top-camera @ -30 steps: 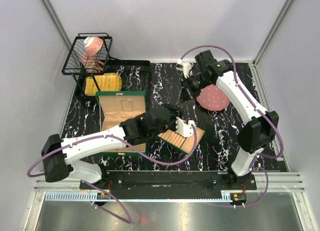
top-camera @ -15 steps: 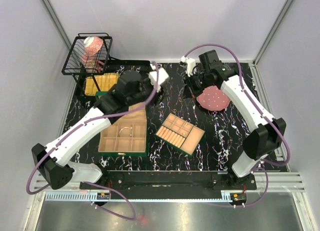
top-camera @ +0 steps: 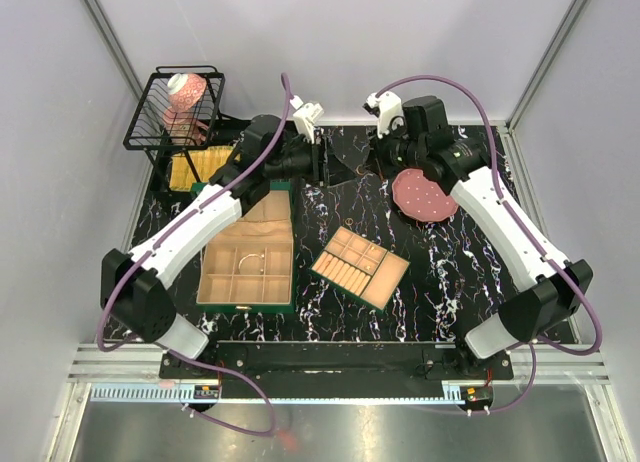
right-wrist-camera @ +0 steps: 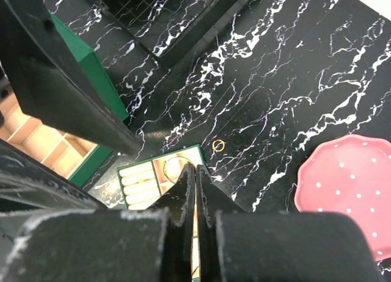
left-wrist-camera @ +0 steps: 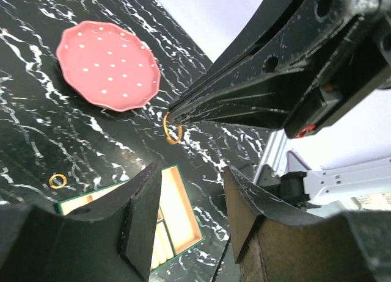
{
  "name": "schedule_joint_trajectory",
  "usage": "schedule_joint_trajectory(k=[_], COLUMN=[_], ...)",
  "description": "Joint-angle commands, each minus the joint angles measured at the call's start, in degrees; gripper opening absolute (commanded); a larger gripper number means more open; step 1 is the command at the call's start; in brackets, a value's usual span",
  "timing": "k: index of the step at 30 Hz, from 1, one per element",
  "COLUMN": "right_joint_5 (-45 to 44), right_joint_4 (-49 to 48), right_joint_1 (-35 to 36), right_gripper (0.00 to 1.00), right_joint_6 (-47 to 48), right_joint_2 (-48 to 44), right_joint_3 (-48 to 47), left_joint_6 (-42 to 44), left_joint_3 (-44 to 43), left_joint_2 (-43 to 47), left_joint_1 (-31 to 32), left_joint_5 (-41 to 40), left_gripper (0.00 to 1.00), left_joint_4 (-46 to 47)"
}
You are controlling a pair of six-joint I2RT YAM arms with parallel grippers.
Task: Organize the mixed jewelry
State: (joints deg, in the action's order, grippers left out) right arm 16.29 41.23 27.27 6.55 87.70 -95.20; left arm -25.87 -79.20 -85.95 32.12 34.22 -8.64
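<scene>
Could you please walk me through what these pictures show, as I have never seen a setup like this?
These are two robot arms bolted to a table, each ending in two-finger jaws. The wide picture looks down from above: the left arm and right arm both reach toward the back middle. The other two pictures come from a camera on each wrist, looking along that arm's own jaws. On the black marbled mat lie a green box, a separate tray of compartments, a pink dotted plate and a small gold ring. A wire basket stands at the back left. The right jaws are shut on a thin gold hoop, best seen from the left wrist. The left jaws stand open and empty, facing it.
</scene>
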Motion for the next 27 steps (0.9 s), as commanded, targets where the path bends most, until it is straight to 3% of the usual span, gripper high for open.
schedule_joint_trajectory(k=[1,27], right_joint_5=[-6.53,-5.13], right_joint_4=[-4.93,-4.23], right_joint_1=[1.12,1.56], right_gripper=[0.00,0.00], right_joint_6=[-1.89,-3.38], right_joint_2=[-1.31,-2.53], right_joint_3=[0.01,-0.78], left_joint_6=[-8.84,-12.72], left_joint_3=[-4.65,-5.00], left_joint_2=[-2.28,-7.21], left_joint_1=[-0.30,-1.97], left_joint_5=[5.51,5.33], left_gripper=[0.47,0.44], left_joint_4=[7.50,10.75])
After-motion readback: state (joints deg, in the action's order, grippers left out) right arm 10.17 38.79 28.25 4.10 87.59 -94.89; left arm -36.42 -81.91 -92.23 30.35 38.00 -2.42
